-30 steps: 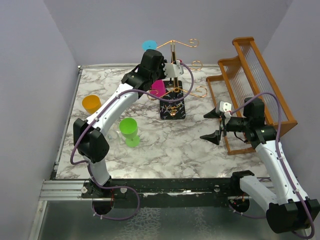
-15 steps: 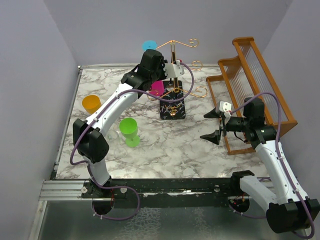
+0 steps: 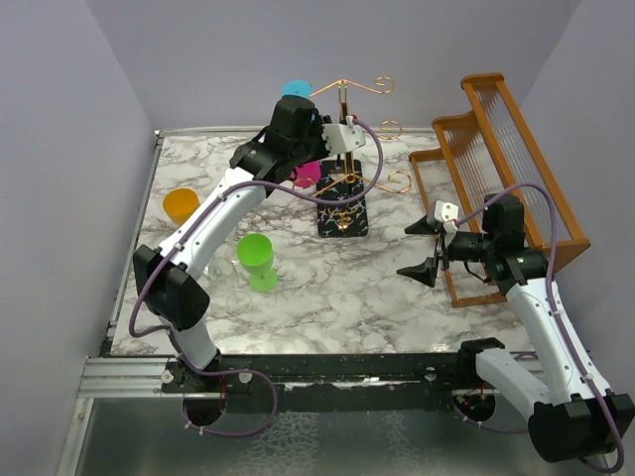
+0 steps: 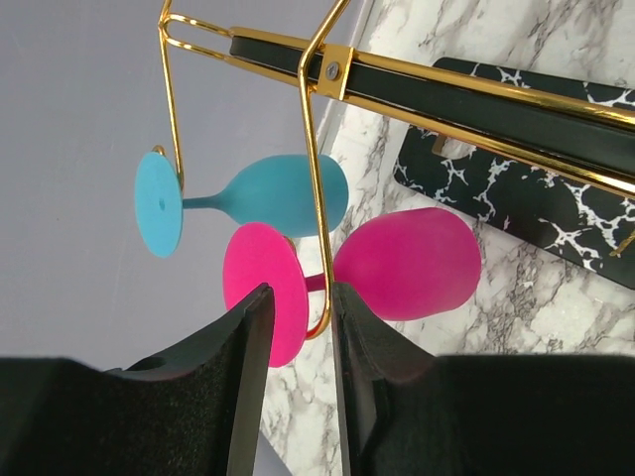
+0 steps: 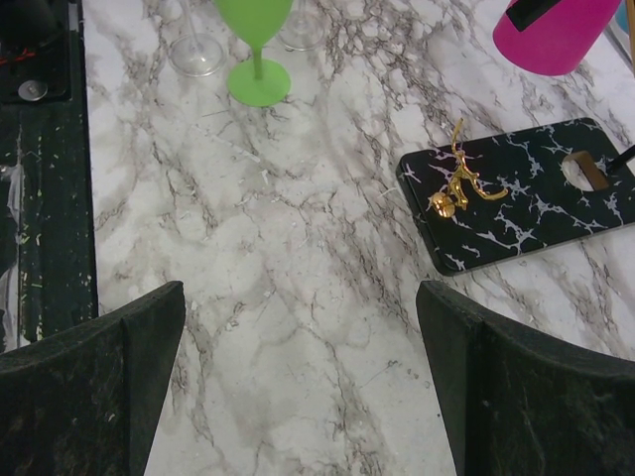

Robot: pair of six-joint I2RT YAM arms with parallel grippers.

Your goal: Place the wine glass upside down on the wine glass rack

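The pink wine glass [image 4: 407, 263] hangs by its foot in a wire arm of the gold wine glass rack [image 3: 340, 213], beside a blue glass [image 4: 283, 193] hung the same way. The rack stands at the back of a white marbled bench [image 3: 327, 288], enclosed by plain pale walls [image 3: 198, 59]. The left claw [image 4: 300, 290] is narrowly parted, its tips flanking the wire and the pink foot; contact cannot be judged. The right claw [image 5: 300, 297] hangs wide open and empty above the bench, near a wooden rack [image 3: 506, 169].
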